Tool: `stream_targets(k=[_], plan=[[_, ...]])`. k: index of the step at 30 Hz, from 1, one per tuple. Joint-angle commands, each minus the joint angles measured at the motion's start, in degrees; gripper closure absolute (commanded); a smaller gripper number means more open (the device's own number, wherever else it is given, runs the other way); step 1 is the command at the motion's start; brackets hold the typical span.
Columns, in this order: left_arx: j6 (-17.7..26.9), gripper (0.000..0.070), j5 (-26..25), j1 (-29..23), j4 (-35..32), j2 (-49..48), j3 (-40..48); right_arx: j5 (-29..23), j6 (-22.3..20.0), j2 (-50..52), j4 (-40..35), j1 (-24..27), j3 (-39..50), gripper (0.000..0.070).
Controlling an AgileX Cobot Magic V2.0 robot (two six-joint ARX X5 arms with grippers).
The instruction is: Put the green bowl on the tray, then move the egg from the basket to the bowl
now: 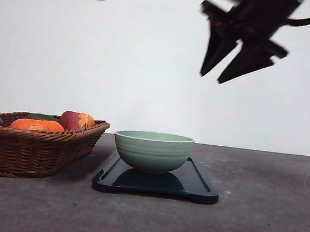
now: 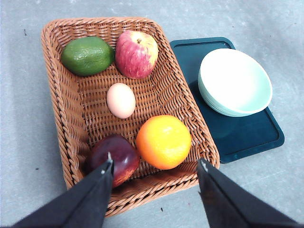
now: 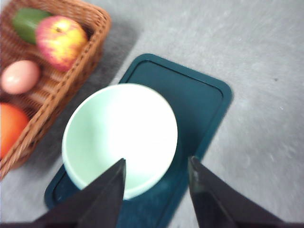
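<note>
The pale green bowl (image 1: 152, 149) stands upright on the dark tray (image 1: 195, 183), toward the tray's basket end. The brownish-pink egg (image 2: 120, 99) lies in the middle of the wicker basket (image 2: 61, 99), among the fruit. My left gripper (image 2: 156, 163) hangs open above the basket's near rim, holding nothing. High above the tray, my right gripper (image 1: 211, 78) is open and empty. In the right wrist view the bowl (image 3: 118, 137) and tray (image 3: 199, 95) lie below that gripper (image 3: 156, 161), and the egg (image 3: 19, 76) shows in the basket beside them.
Around the egg lie a red-yellow apple (image 2: 137, 53), a green fruit (image 2: 87, 55), an orange (image 2: 164, 141) and a dark red fruit (image 2: 114, 156). The basket's side nearly touches the tray. Grey tabletop (image 1: 266, 218) stretches to the right of the tray.
</note>
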State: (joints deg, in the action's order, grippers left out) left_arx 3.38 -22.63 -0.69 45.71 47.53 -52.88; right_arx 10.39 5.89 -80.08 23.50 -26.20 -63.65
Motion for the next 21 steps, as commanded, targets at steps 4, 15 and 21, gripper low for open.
stream_targets(k=[4, 15, 21], plan=[[0.18, 0.0349, -0.35, 0.07, -0.37, 0.28, -1.18, -1.56, -2.35, 9.43, -3.50, -0.24, 11.04, 0.0446], [-1.18, 0.0348, -0.35, 0.07, -0.49, 0.29, -1.18, -3.35, -0.89, 31.18, 3.62, -0.20, 24.20, 0.0446], [-9.49, 0.0343, -0.35, 0.93, -1.67, 1.73, -2.82, -4.87, -0.81, 36.40, 7.88, -0.20, 24.26, 0.0445]])
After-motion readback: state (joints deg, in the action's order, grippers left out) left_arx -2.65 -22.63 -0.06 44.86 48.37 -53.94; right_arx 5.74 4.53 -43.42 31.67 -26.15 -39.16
